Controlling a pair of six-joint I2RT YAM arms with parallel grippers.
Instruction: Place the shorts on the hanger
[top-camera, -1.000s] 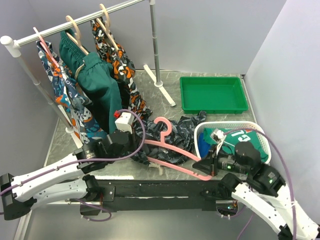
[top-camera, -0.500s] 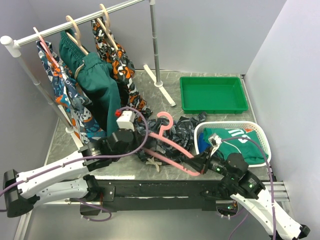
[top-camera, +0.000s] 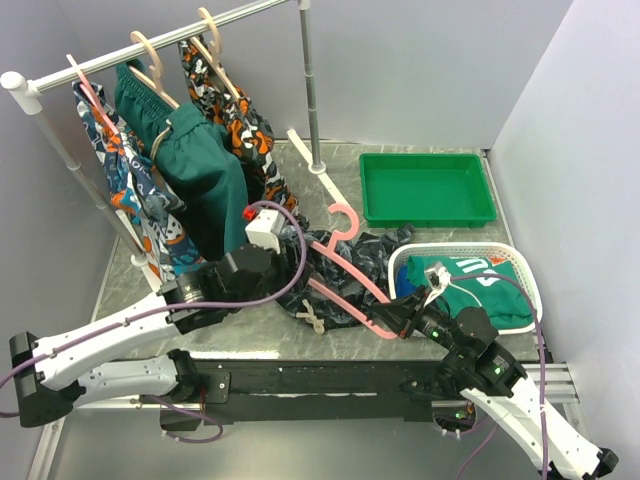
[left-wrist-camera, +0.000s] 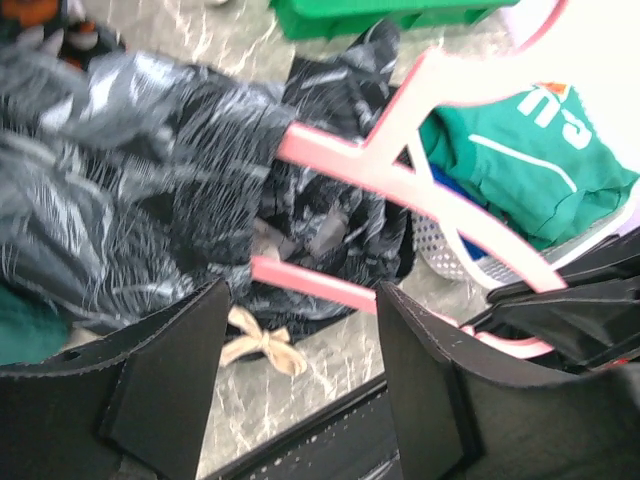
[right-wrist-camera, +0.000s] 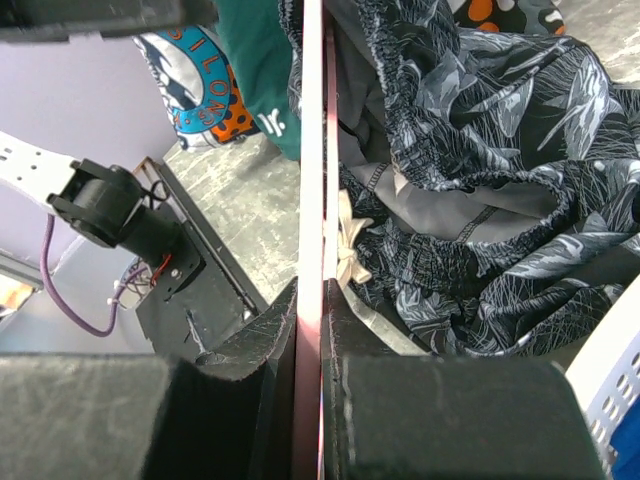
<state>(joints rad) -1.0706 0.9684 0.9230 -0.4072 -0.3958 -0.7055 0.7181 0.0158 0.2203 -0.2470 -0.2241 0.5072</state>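
Jaws differ between the 2 arms. In the top view the left gripper (top-camera: 288, 262) stands spread and empty just beside the shorts (top-camera: 375, 250), while the right gripper (top-camera: 395, 322) pinches the near corner of the hanger (top-camera: 355, 268). The shorts lie bunched on the table between the rack (top-camera: 150, 42) and the basket (top-camera: 520, 262), and the hanger slants across them with its hook toward the tray (top-camera: 480, 215). The left wrist view shows its 2 fingers (left-wrist-camera: 170, 385) apart with nothing between them. Both pink bars of the hanger (left-wrist-camera: 380, 175) run into the blurred folds of the shorts (left-wrist-camera: 150, 170), and the drawstring (left-wrist-camera: 262, 345) lies on the table just below. In the right wrist view the pads press on the hanger (right-wrist-camera: 312, 150), seen edge-on, with the shorts (right-wrist-camera: 480, 130) touching 1 side of it. Threading looks to be the step in hand, and only partly done. Next, the left gripper likely needs a fresh grip on the waistband to draw the fabric further along the bar while the right gripper holds the hanger steady.
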